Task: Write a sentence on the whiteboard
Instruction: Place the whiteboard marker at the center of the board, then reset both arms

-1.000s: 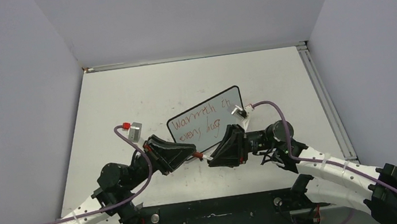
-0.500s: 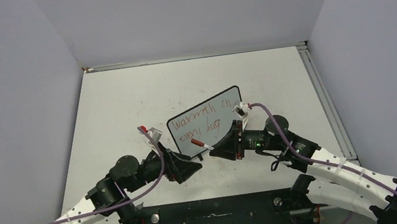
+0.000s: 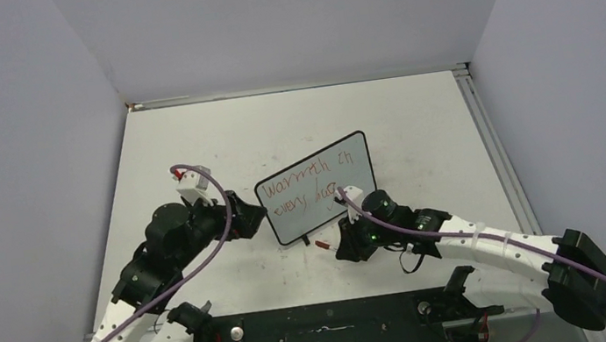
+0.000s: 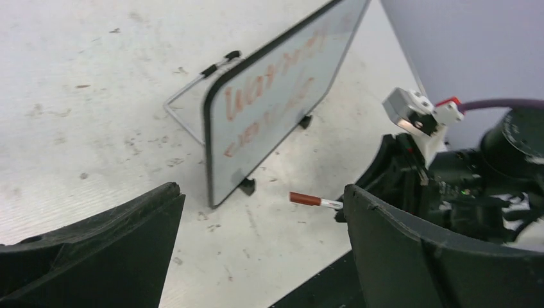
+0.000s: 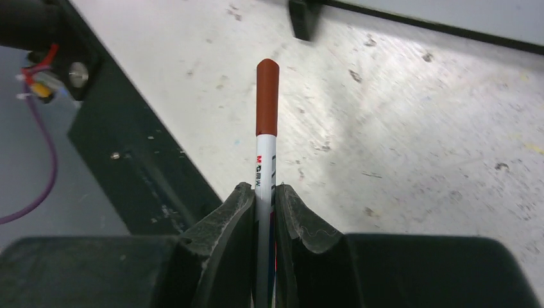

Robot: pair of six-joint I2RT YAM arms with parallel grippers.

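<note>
Marker (image 5: 266,138) now in right jaws alone

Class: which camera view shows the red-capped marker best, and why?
Right wrist: the marker fills the centre, cap and label clear, clamped in the right pincer. Left wrist shows only its capped end; top external shows a tiny red speck.

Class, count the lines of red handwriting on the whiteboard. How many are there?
2. The upper line runs along the top of the whiteboard; the lower line sits just beneath. The right arm covers the board's lower corner.
</note>
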